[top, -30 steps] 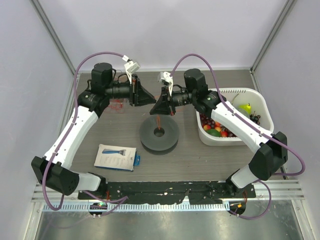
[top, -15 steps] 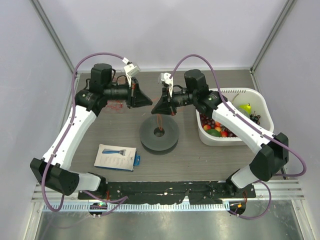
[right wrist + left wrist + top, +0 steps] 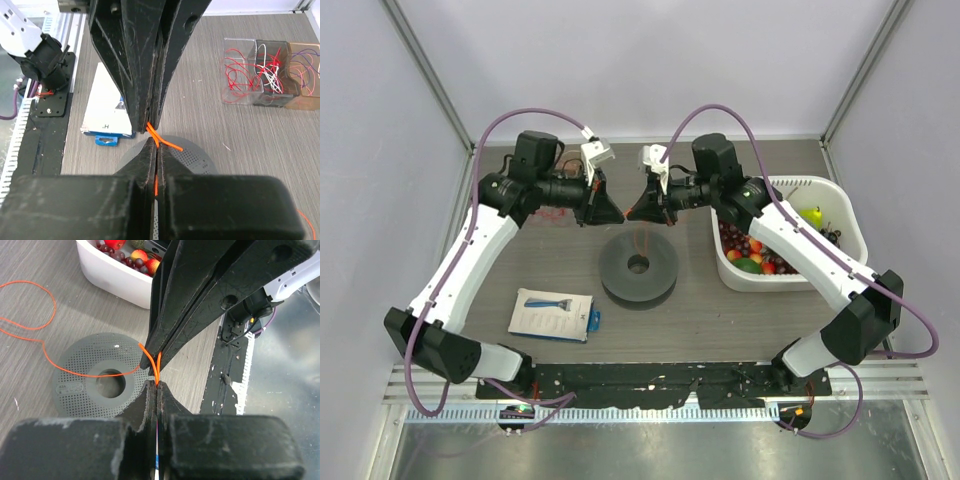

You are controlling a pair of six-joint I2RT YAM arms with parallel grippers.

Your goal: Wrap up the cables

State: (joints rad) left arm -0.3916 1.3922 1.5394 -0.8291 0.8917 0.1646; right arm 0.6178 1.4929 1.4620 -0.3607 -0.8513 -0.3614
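A thin orange cable (image 3: 157, 367) is pinched between my two grippers, which meet tip to tip above a grey perforated disc (image 3: 638, 266). My left gripper (image 3: 613, 214) is shut on the cable, as its own view (image 3: 157, 386) shows. My right gripper (image 3: 633, 213) is shut on it too, with a short orange end (image 3: 167, 142) sticking out beside its tips (image 3: 156, 145). The rest of the cable trails over the disc (image 3: 75, 390) and loops on the table at the far side. More red and whitish wires lie in clear boxes (image 3: 257, 70).
A white bin (image 3: 840, 215) of small fruit stands at the right, close to my right arm. A blue-and-white card package (image 3: 552, 314) lies at the front left. The clear wire boxes (image 3: 552, 212) sit behind my left arm.
Both wrists have shifted a little and turned. The grippers stay tip to tip above the disc, the left now shut on the cable too.
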